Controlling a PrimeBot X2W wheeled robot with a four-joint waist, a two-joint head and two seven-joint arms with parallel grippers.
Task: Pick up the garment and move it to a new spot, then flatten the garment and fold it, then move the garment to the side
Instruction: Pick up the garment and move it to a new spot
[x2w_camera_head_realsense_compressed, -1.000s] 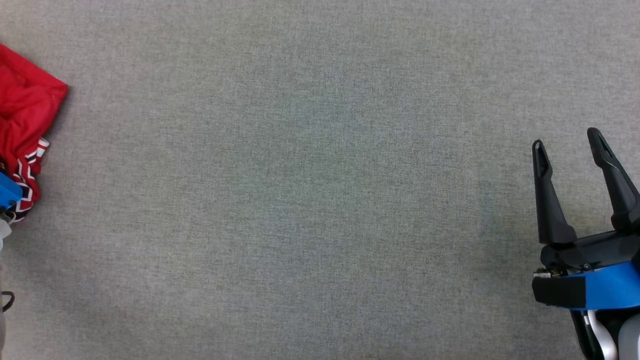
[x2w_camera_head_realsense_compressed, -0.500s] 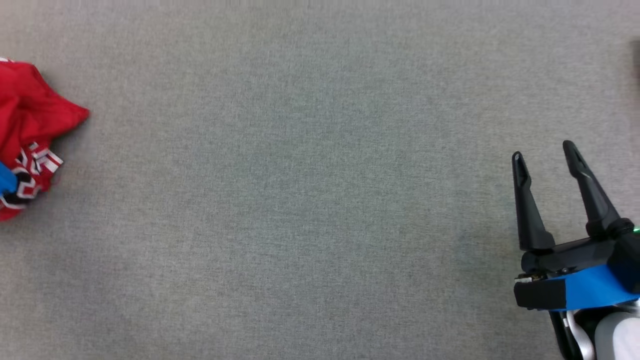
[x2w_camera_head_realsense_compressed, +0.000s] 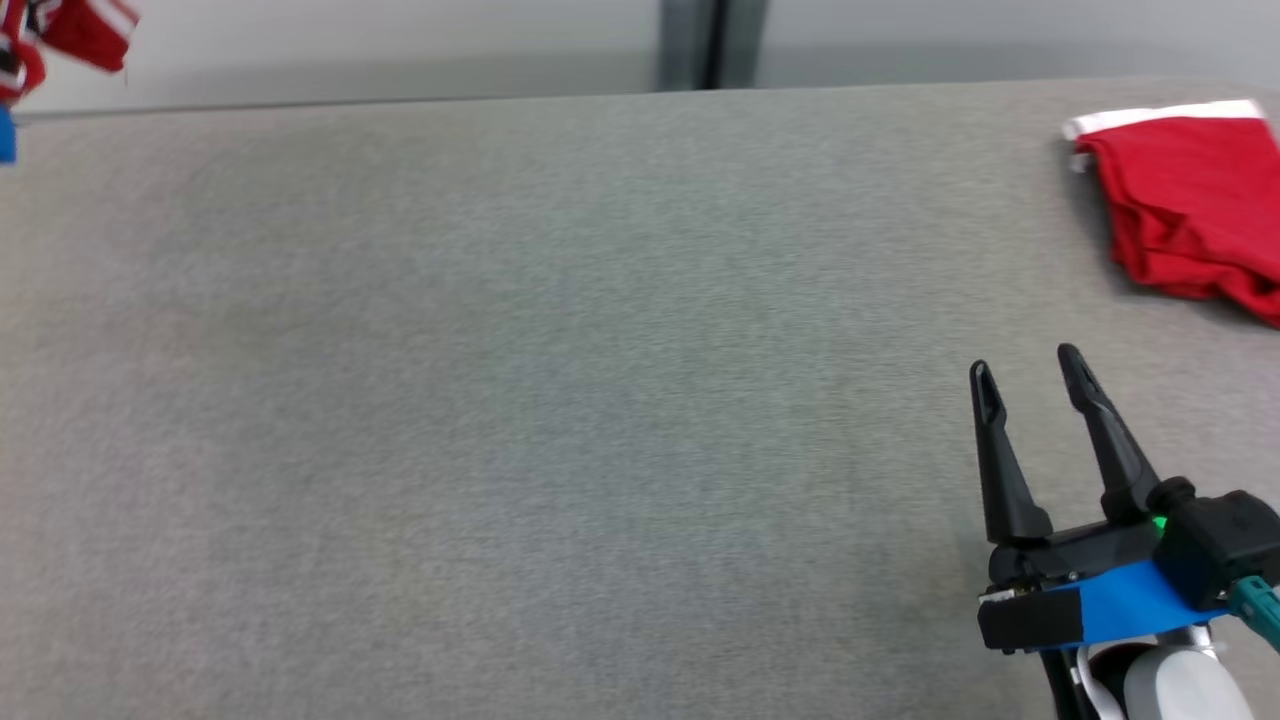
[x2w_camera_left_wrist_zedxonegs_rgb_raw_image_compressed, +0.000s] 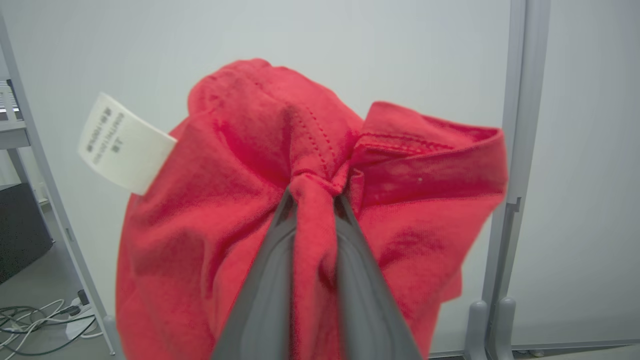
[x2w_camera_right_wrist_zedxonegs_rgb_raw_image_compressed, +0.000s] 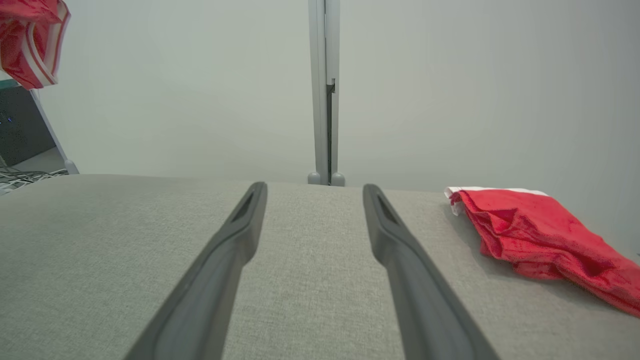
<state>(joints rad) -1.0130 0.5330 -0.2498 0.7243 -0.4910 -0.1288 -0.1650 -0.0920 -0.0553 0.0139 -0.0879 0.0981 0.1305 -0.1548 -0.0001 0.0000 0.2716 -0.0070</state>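
The left claw (x2w_camera_left_wrist_zedxonegs_rgb_raw_image_compressed: 312, 192) is pinching a bunched fold of the red garment (x2w_camera_left_wrist_zedxonegs_rgb_raw_image_compressed: 225, 210), fingers narrowed on the cloth, holding it in the air beyond the far left corner of the table (x2w_camera_head_realsense_compressed: 500, 400). The right claw (x2w_camera_head_realsense_compressed: 1024, 360) is hovering wide and empty over the table, near a second red garment (x2w_camera_head_realsense_compressed: 1190, 200) lying at the far right.

You're in a robotics lab or test cell, not a home. What shows it: a broad work table covered in plain grey woven fabric (x2w_camera_head_realsense_compressed: 500, 400), bare pale partition panels (x2w_camera_right_wrist_zedxonegs_rgb_raw_image_compressed: 175, 100) behind it joined by a grey metal upright post (x2w_camera_right_wrist_zedxonegs_rgb_raw_image_compressed: 325, 100) on round feet, a slanted grey metal frame leg (x2w_camera_left_wrist_zedxonegs_rgb_raw_image_compressed: 64, 220), loose white and grey cables (x2w_camera_left_wrist_zedxonegs_rgb_raw_image_compressed: 35, 320) on the floor, a dark cabinet (x2w_camera_left_wrist_zedxonegs_rgb_raw_image_compressed: 20, 230), and the robot's right gripper (x2w_camera_head_realsense_compressed: 1024, 360) over the table.
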